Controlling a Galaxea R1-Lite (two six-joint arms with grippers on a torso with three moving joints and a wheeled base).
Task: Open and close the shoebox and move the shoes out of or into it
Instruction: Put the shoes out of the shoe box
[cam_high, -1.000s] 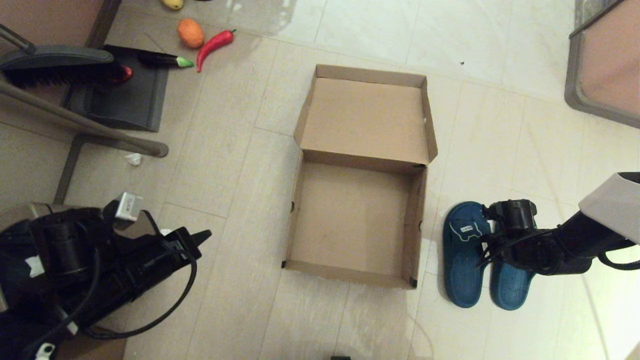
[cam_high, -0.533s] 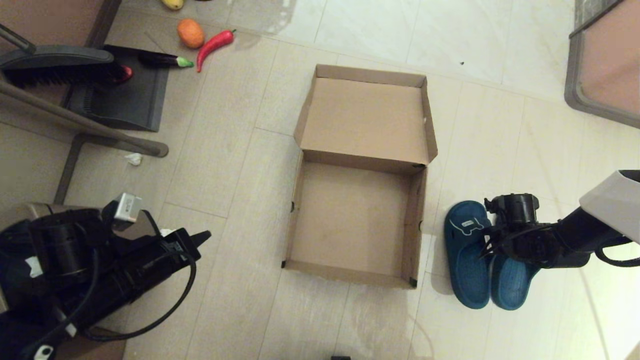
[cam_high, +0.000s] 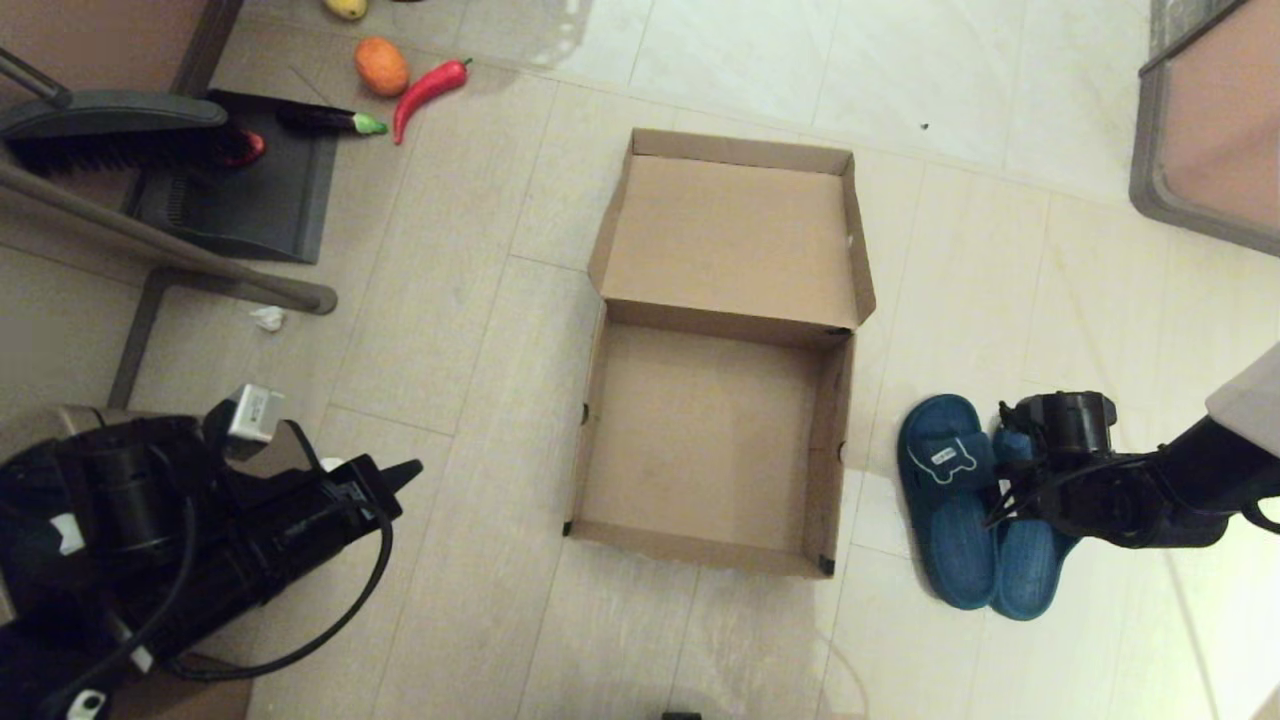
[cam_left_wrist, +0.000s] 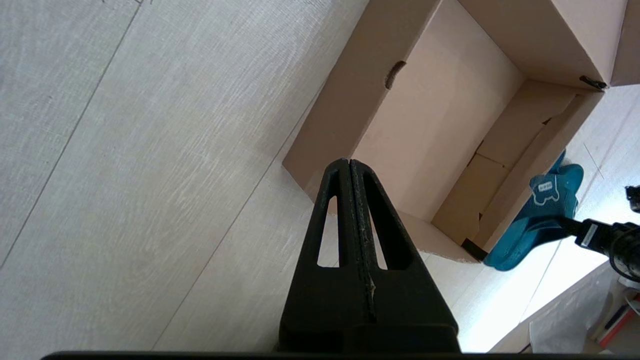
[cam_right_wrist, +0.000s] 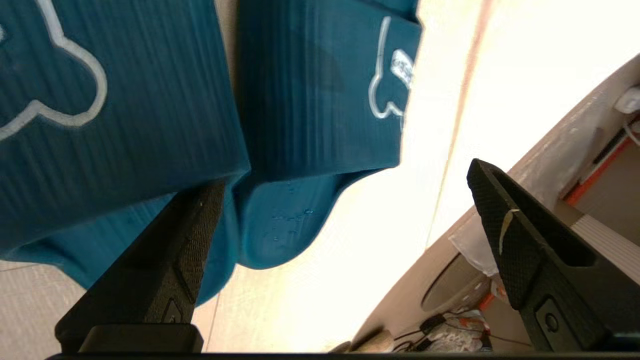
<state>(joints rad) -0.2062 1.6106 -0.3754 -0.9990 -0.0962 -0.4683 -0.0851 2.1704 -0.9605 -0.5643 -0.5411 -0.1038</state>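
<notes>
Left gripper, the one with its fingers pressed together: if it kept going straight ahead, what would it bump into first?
Probably the near corner of the open shoebox; the left gripper points right at it.

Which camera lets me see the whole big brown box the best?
The head view. It looks down on the whole shoebox, open and empty, with its lid folded back flat. The left wrist view shows only part of the box, from the side, behind the shut left end effector. The right wrist view shows no box, only the shoes.
</notes>
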